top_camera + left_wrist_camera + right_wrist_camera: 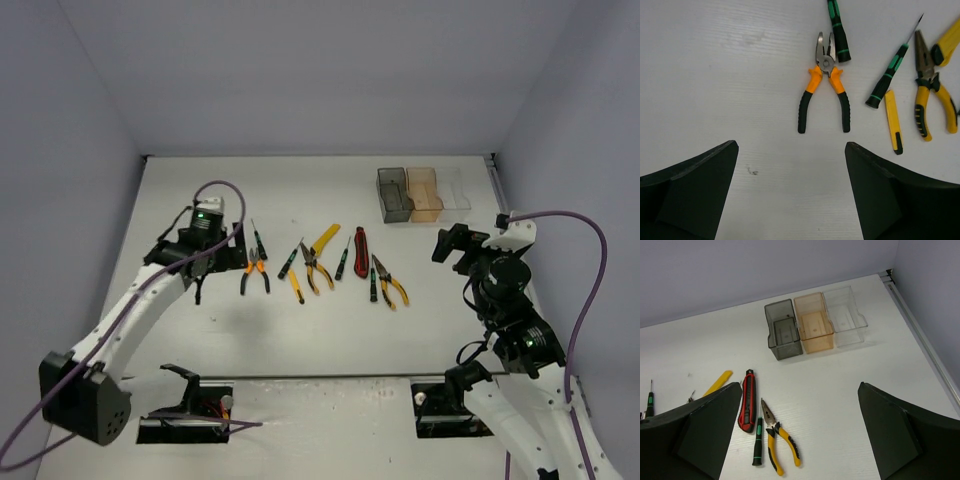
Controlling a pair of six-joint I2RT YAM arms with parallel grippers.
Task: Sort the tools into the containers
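Several tools lie in a row mid-table: orange-and-black pliers [254,275] [825,80], screwdrivers [288,262] [887,80], yellow pliers [316,268] [777,437], a yellow knife [326,238] and a red knife [361,252] [748,401]. The dark grey bin [394,193] [784,330], amber bin [424,193] [813,322] and clear bin [453,190] [845,315] stand side by side at the back right. My left gripper [205,275] [791,150] is open and empty, just near-left of the orange pliers. My right gripper [455,248] [800,387] is open and empty, right of the tools.
A metal rail [920,335] runs along the table's right edge beside the clear bin. Walls close the table at the back and sides. Purple cables [560,215] loop off both arms.
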